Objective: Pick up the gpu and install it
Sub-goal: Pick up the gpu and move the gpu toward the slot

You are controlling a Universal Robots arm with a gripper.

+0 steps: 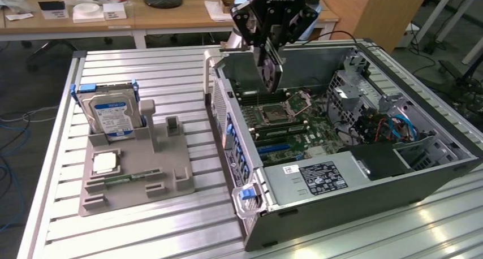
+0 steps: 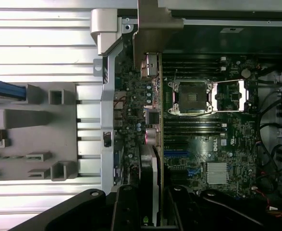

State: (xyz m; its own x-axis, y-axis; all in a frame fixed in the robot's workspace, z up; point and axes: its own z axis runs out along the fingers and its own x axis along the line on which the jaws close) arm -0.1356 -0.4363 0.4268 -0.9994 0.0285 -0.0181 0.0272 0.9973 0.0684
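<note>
1. The fingers (image 2: 124, 208) are black, blocky bars. They pinch the gpu (image 1: 270, 73) by its upper edge, one bar on each flat face, and the gripper (image 1: 266, 43) points straight down.
2. The gpu is a thin, dark, flat card hanging on edge over the open computer case (image 1: 422, 174), touching nothing below. In the exterior view it sits at about twelve o'clock from the CPU socket (image 1: 275, 109).
3. Judging by this, the pick-up is done and the carrying and lining-up step is in hand. The card is not yet seated.
4. The blue expansion slots (image 1: 275, 147) lie at about six o'clock from the socket. Seating would likely call for the card's lower edge to run parallel over one slot, then a straight, firm push down without twisting.
5. The motherboard (image 1: 302, 134) is green and densely studded, with long narrow connectors. The case is grey sheet metal with sharp folded rims, and a boxy labelled power supply (image 1: 324, 177) sits at five o'clock from the socket.
6. At nine o'clock from the case, a grey moulded holder (image 1: 136, 180) rests on the ribbed aluminium table (image 1: 151, 72). The silver hard drive (image 1: 113, 115) stands upright at the holder's eleven o'clock corner.
</note>
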